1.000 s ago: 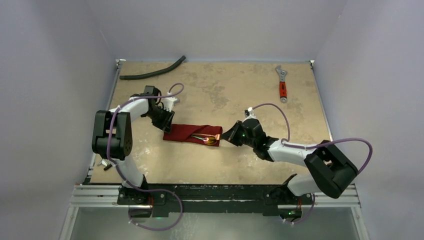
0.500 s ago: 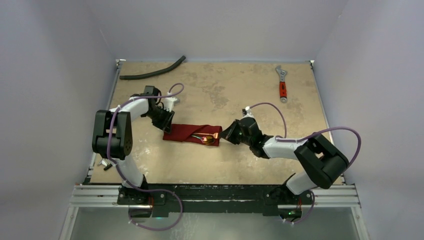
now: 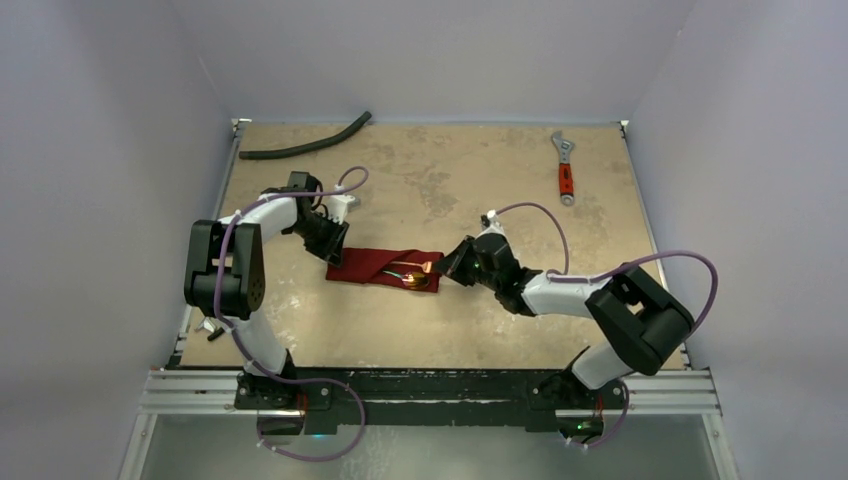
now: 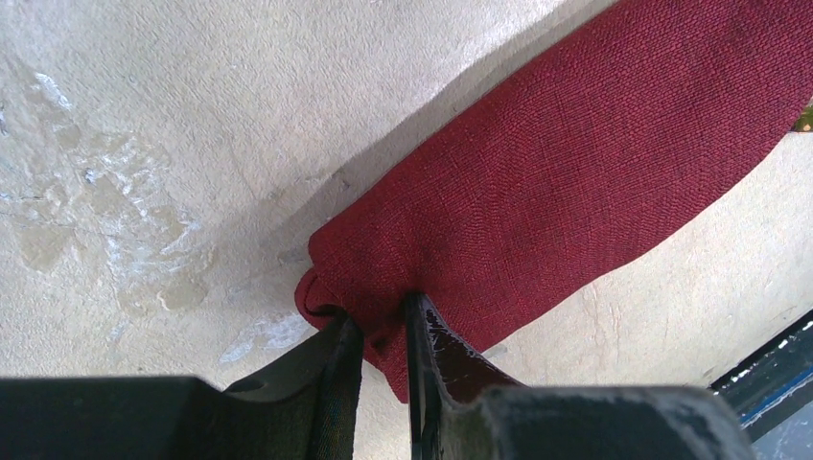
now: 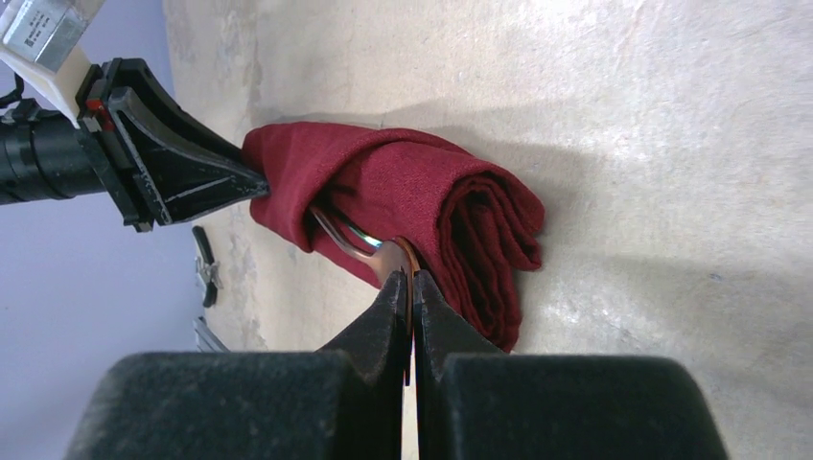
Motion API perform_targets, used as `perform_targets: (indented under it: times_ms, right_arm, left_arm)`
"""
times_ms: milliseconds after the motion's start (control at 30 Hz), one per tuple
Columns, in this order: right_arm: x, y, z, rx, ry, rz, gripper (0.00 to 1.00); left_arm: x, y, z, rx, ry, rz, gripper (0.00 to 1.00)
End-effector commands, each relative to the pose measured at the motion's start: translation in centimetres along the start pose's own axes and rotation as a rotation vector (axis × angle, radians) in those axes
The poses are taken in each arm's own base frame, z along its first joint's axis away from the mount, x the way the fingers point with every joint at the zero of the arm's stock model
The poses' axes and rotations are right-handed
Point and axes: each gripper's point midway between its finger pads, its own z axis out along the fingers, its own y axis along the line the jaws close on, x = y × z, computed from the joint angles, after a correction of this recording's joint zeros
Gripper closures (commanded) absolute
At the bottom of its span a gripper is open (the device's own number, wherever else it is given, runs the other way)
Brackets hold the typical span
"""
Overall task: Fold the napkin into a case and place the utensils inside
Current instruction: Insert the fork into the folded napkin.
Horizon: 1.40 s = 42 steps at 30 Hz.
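The dark red napkin (image 3: 378, 263), folded into a narrow case, lies left of the table's centre. Its open right end shows stacked layers (image 5: 484, 225). The gold utensils (image 3: 418, 275) stick out of that end, their handles tucked between the folds (image 5: 347, 235). My right gripper (image 3: 447, 268) is at the case's right end, shut on the thin gold edge of one utensil (image 5: 412, 280). My left gripper (image 3: 335, 252) is at the left end. Its jaws pinch a bunch of the cloth (image 4: 383, 321), and its fingertips show at the far end in the right wrist view (image 5: 254, 182).
A black hose (image 3: 305, 145) lies at the back left of the table. A red-handled wrench (image 3: 565, 172) lies at the back right. A small dark clip (image 3: 210, 328) sits by the left table edge. Pale walls close in the table on three sides.
My right arm has shifted a little left with the utensil, nearer the case's open end, and its elbow has swung inward. My left gripper stays on the cloth, its jaws slightly tighter.
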Motion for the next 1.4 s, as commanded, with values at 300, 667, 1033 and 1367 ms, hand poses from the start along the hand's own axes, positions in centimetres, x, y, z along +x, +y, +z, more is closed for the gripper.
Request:
perform_targets:
  times_ms: [300, 667, 1033, 1367]
  right_arm:
    - [0.8, 2.2, 2.1, -0.025, -0.014, -0.028, 1.00]
    - [0.3, 2.9, 2.8, 0.022, -0.033, -0.066, 1.00]
    - [-0.1, 2.5, 3.6, 0.127, -0.009, -0.112, 0.87]
    - [-3.1, 2.6, 2.5, 0.198, -0.049, -0.184, 0.41]
  left_arm:
    - [-0.4, -0.1, 0.0, 0.031, -0.014, 0.023, 0.80]
    - [-0.3, -0.1, -0.2, 0.027, -0.012, 0.051, 0.80]
    - [-0.1, -0.1, -0.5, 0.025, -0.005, 0.070, 0.79]
    - [-1.6, -0.5, -2.8, 0.037, -0.033, 0.088, 0.64]
